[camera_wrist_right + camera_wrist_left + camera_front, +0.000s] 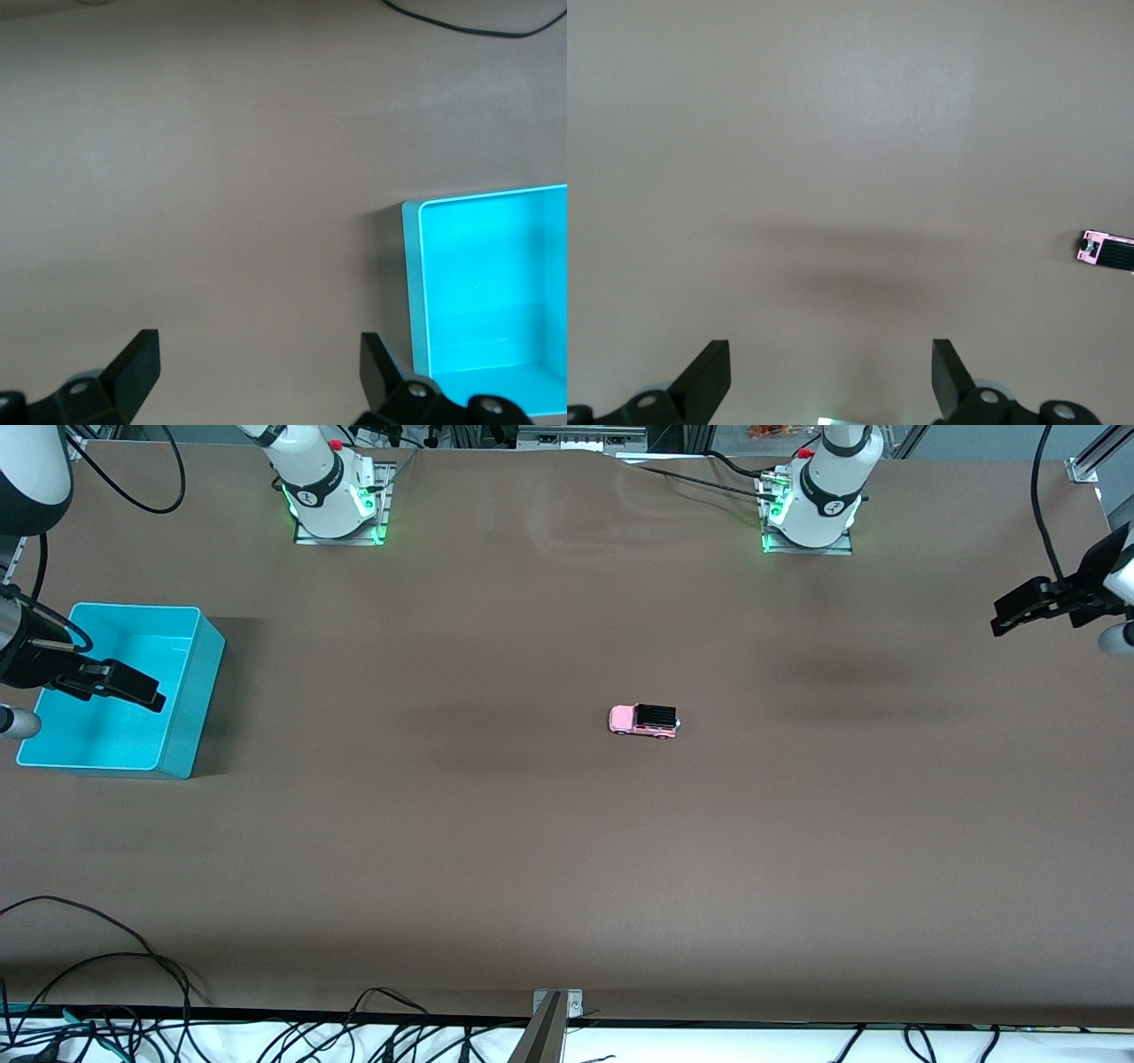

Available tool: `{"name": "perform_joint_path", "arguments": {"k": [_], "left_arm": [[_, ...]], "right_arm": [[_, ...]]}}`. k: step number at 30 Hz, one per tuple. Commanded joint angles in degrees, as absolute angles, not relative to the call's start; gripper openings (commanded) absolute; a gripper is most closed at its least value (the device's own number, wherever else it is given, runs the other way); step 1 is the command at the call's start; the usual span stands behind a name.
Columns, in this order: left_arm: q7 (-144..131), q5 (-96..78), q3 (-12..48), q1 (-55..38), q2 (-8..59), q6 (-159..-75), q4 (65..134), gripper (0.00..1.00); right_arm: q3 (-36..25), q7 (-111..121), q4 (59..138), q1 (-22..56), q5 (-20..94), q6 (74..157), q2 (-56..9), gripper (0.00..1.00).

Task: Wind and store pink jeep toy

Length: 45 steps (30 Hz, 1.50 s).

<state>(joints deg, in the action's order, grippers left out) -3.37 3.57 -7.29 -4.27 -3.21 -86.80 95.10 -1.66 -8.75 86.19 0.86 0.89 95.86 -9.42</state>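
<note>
A pink jeep sits alone on its wheels near the middle of the brown table, nothing around it or blocking the way to it. A turquoise bin stands at the right arm's end of the table, well apart from the toy, with nothing inside. The right gripper hangs over bare table beside the bin, fingers spread wide; the left gripper hovers over the table's other end, equally agape and holding nothing.

A robotics lab: bolted arm bases, loose cables along the table.
</note>
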Motion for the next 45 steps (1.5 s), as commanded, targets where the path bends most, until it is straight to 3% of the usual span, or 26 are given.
{"name": "perform_joint_path", "arguments": {"k": [1, 13, 21, 33, 45], "left_arm": [[-2.02, -0.16, -7.47, -3.87, -2.9, -86.39, 93.52, 1.0], [-2.46, -2.11, -7.12, -3.87, -2.64, -89.47, 94.22, 1.0], [-2.37, -1.76, -7.12, -4.04, -2.55, -90.53, 94.66, 1.0], [-2.37, 0.09, -5.98, -4.22, -2.2, -92.11, 94.66, 1.0], [-2.29, 0.61, -5.89, -4.22, -0.79, -92.99, 94.57, 1.0]], "right_arm": [[-1.41, -12.56, 85.52, 0.61, 1.49, 94.92, -9.76, 1.0], [-0.09, -17.75, 86.22, 1.67, 2.28, 94.92, -12.48, 1.0], [1.14, -28.99, 85.78, 4.57, 11.41, 96.06, -17.14, 1.0], [4.57, -56.05, 85.43, 15.81, 12.92, 101.33, -24.08, 1.0], [5.01, -77.93, 85.34, 25.13, 14.85, 111.88, -29.96, 1.0]]}}
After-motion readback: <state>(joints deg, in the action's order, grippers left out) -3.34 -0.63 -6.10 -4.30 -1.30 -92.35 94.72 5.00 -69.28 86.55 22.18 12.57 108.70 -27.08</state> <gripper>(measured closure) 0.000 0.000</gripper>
